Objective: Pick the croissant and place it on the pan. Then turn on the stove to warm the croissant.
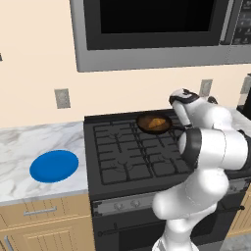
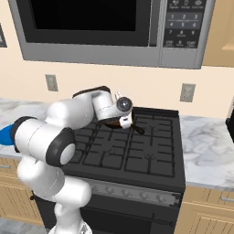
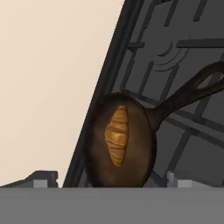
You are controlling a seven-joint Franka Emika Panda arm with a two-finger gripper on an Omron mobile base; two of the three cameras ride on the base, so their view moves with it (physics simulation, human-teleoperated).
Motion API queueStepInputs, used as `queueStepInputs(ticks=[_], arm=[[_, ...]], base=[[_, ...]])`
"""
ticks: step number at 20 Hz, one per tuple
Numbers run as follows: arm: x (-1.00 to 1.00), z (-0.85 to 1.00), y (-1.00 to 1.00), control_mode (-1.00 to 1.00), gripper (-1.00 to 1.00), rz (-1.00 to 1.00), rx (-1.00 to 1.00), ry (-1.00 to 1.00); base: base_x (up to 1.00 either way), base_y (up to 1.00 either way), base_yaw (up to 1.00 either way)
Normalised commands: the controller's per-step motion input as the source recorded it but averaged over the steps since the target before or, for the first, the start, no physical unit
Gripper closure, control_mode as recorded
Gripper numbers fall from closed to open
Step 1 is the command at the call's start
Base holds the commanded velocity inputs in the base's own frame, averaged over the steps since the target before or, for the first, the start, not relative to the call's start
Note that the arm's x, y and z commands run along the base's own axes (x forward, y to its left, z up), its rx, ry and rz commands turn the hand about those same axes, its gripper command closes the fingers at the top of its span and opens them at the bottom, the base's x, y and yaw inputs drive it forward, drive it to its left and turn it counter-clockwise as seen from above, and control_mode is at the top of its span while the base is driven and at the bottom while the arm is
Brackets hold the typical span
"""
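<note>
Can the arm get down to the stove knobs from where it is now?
Probably yes. The pincer is open and empty above the pan, where the croissant already lies. Nothing stands between it and the knobs on the stove front, though the arm must fold back.

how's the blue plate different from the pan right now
The blue plate is flat, bright blue and bare; the pan is dark brown-black with a raised rim, a straight handle, and the croissant inside. The plate lies on the marble counter, the pan on the stove grates. Both are round.
</note>
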Motion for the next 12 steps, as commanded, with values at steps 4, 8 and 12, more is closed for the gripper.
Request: queueStepInputs(ticks=[4,8,12], arm=[[-0.83,0.17,-0.05,-1.0,-1.0,0.0,0.0,-0.1],[-0.77,0.28,0.0,-1.0,-1.0,0.0,0.0,-0.14],[-0.72,0.3,-0.01,-1.0,-1.0,0.0,0.0,-0.06]], base=[[0.0,0.0,0.0],[0.0,0.0,0.0],[0.0,0.0,0.0]])
